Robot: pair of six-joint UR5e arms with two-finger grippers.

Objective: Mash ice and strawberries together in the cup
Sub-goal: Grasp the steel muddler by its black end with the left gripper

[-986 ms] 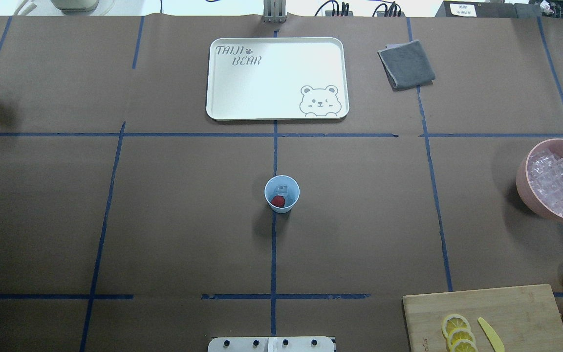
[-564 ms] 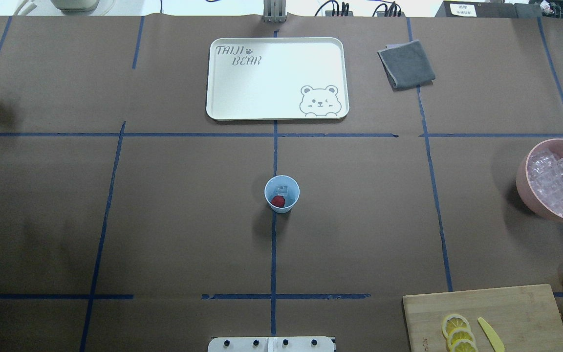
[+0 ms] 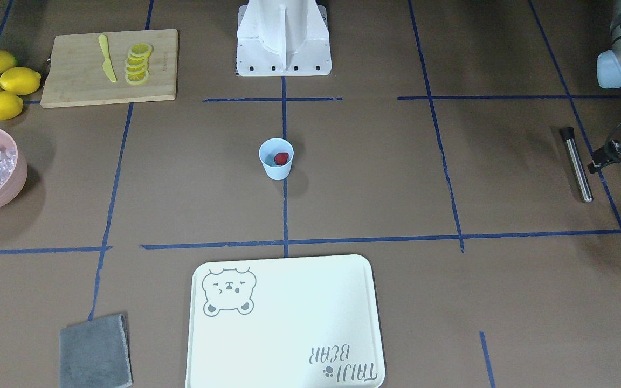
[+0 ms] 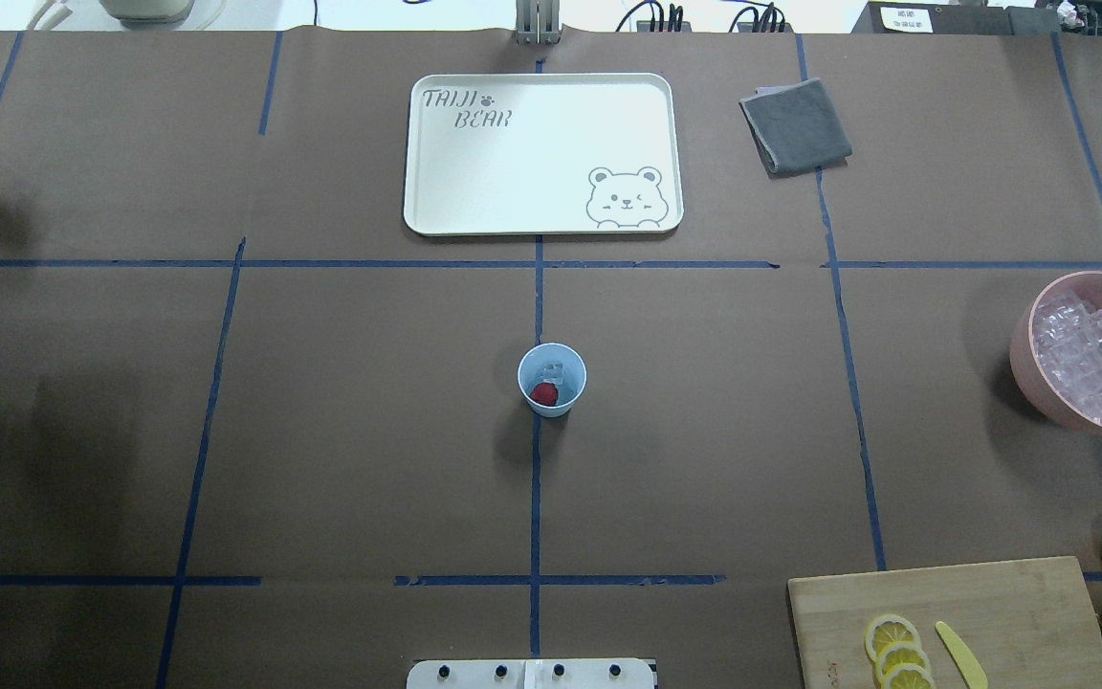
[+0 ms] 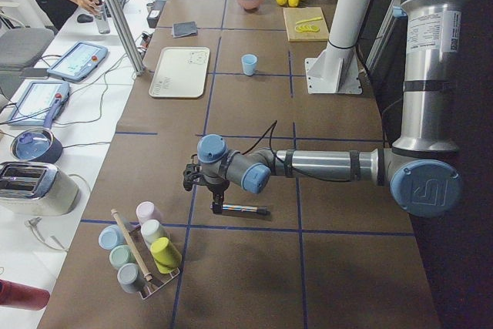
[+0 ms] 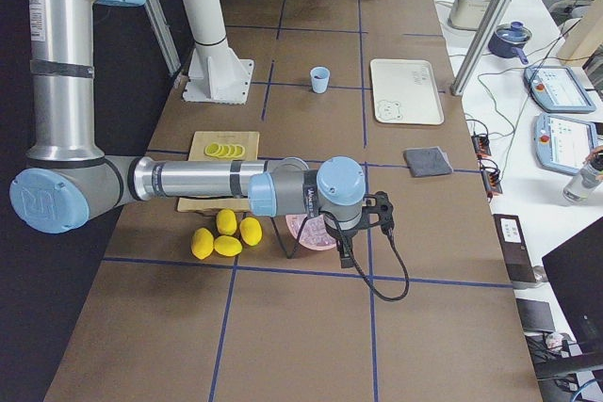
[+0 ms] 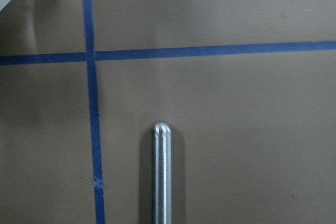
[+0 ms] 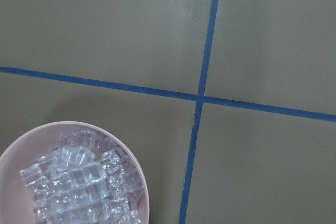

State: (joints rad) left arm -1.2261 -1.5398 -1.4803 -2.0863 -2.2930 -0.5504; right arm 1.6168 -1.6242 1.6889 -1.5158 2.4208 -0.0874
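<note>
One strawberry [image 4: 542,393] and at least one ice cube [image 4: 554,371] lie in the light-blue cup [image 4: 552,380], which stands upright at the middle of the worktop [image 4: 704,431]. In the overhead view the berry is at 7 o'clock inside the cup and the cube at 12 o'clock. Neither looks crushed, so the mashing is not yet begun.

From the cup, a steel rod [image 3: 577,164] with a black cap, likely the masher, lies flat well away at 9 o'clock in the overhead view. The left hand [image 5: 218,199] hangs right over it. Its jaws are spread wide and do not touch the rod. The right hand [image 6: 345,253] hovers beside the pink bowl [image 4: 1020,359] of spare ice at the cup's 3 o'clock, and its jaws are spread wide too.

The step in hand appears to be picking up the rod. A smooth round bar is apt to roll, so the jaws should straddle it squarely across its width and come down until they bracket it before pinching. Gripping toward the capped end would leave the rounded steel tip free to reach the cup's bottom. A straight lift is best, then a carry with the tip pointing down. The tumbler looks light and tapered, so pressing off-centre could tip it. The tip should drop near the cup's middle and push straight down.
</note>
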